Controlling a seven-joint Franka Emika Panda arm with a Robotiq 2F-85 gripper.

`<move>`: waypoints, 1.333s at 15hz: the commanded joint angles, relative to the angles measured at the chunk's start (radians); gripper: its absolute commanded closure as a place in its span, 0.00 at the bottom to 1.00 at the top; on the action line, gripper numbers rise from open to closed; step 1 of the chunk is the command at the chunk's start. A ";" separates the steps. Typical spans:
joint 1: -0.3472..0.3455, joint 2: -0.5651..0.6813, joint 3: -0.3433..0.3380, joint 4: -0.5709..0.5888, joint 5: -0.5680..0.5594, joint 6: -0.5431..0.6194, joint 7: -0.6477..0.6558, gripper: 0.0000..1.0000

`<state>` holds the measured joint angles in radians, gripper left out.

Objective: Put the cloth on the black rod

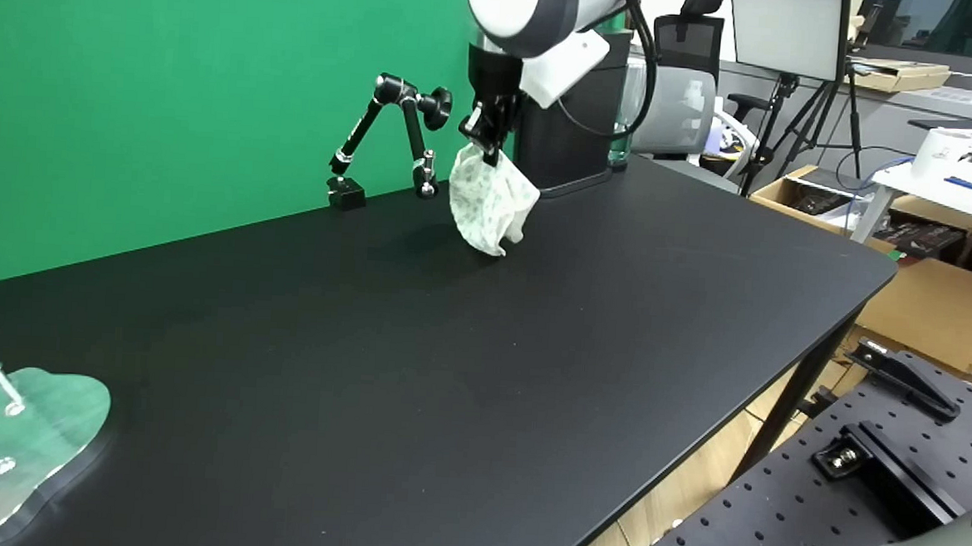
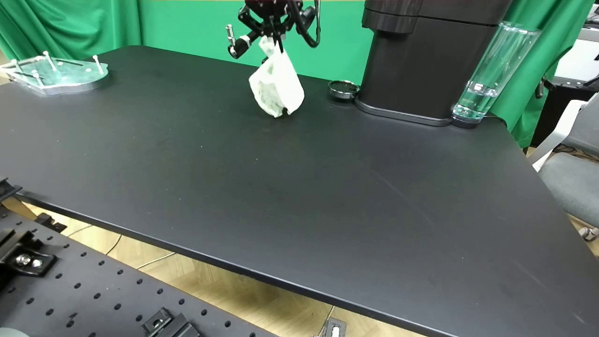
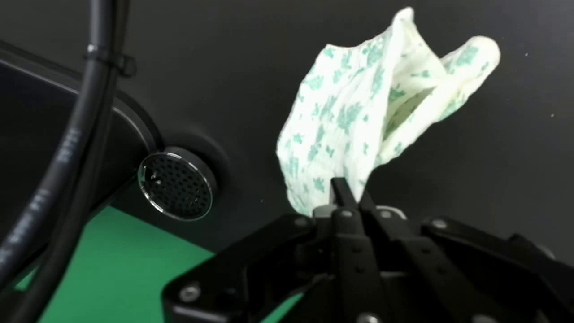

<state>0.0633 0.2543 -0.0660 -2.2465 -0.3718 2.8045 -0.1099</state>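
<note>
The white cloth with green print (image 1: 490,202) hangs from my gripper (image 1: 491,150), near the back of the table. It also shows in an exterior view (image 2: 281,86) and in the wrist view (image 3: 341,112). My gripper's fingertips (image 3: 354,194) are shut on a gathered part of the cloth. I cannot tell whether its lower edge touches the table. The black jointed rod (image 1: 391,91) stands at the table's back edge, beside the gripper and apart from the cloth. In an exterior view the rod (image 2: 242,47) is partly hidden behind the gripper. It is out of the wrist view.
A tall black machine (image 2: 421,70) with a clear cylinder (image 2: 491,75) stands close beside the gripper. A round grate (image 3: 179,184) is at its foot. A clear plate with bolts (image 1: 54,417) lies at the table's far end. A green backdrop (image 1: 171,82) borders the back edge.
</note>
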 commanded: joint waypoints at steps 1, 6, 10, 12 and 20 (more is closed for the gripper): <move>0.014 -0.089 -0.001 0.047 -0.035 -0.092 0.011 1.00; 0.014 -0.108 0.038 0.140 -0.051 -0.145 0.002 1.00; 0.031 -0.086 0.086 0.194 -0.036 -0.170 -0.013 1.00; 0.042 -0.067 0.108 0.214 -0.031 -0.175 -0.022 1.00; 0.071 -0.008 0.176 0.207 0.027 -0.190 -0.097 1.00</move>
<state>0.1307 0.2241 0.0978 -2.0557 -0.3734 2.6436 -0.1677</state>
